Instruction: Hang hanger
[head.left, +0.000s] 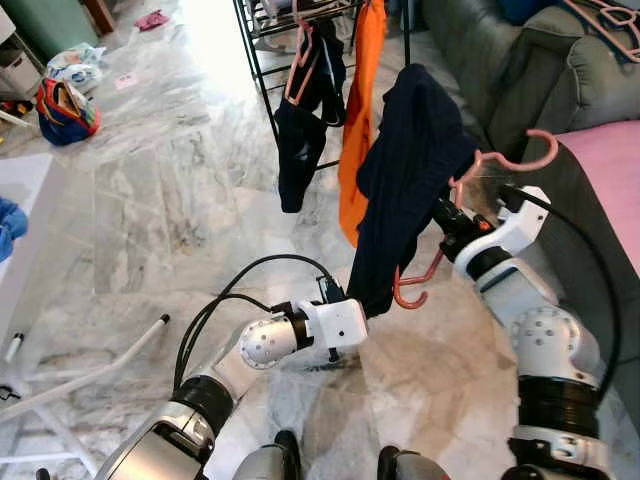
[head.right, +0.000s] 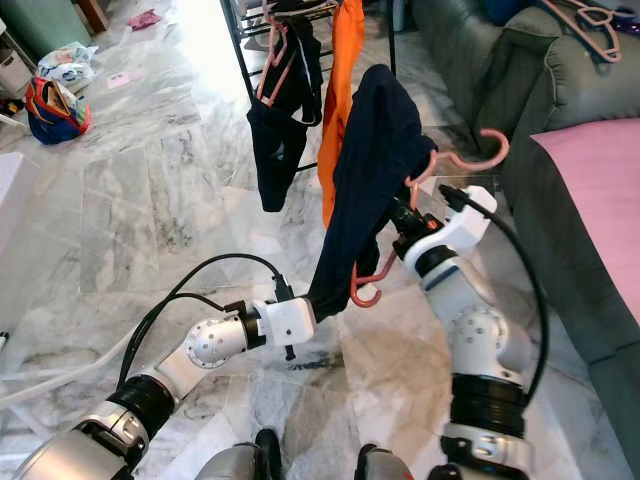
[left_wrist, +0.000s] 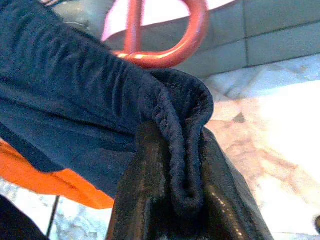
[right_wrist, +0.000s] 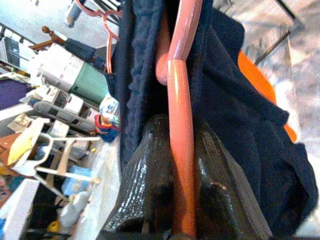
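Ahead of us the black wire drying rack (head.left: 268, 60) is crowded by a hanging orange garment (head.left: 358, 120) and a dark garment on a pink hanger (head.left: 303, 110); the grey-green sofa (head.left: 520, 70) walls our right; open marble floor (head.left: 150, 200) lies to our left.

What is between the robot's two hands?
A dark navy cloth garment stretches between them, draped on a pink plastic hanger. The left hand pinches its lower hem; the right hand grips the hanger's bar. Both eye views show this.
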